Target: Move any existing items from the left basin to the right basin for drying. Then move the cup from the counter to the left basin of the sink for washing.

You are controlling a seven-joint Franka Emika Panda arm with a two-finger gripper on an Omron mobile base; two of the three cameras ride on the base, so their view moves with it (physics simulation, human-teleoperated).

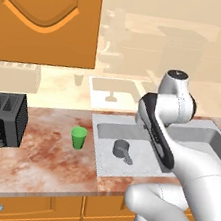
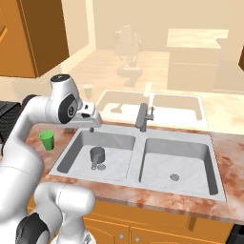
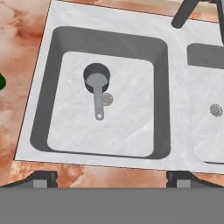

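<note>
A small dark grey pot (image 3: 97, 78) with a short handle sits upright in the left basin (image 3: 127, 118), its handle lying beside the round drain. The same pot (image 2: 97, 155) shows in the right base view and again (image 1: 122, 149) in the left base view. The right basin (image 2: 176, 162) holds nothing but its drain. On the counter (image 1: 39, 157) left of the sink stands the green cup (image 1: 78, 138), also the cup (image 2: 46, 139). My gripper (image 3: 111, 177) is open and empty, hanging well above the left basin's near rim, apart from the pot; the gripper (image 2: 82, 127) sits above the basin's back left corner.
A dark toaster (image 1: 0, 118) stands at the counter's left end. The grey faucet (image 2: 143, 116) rises behind the divider between the two basins. An orange wall cabinet (image 1: 46, 16) hangs above the counter at the left.
</note>
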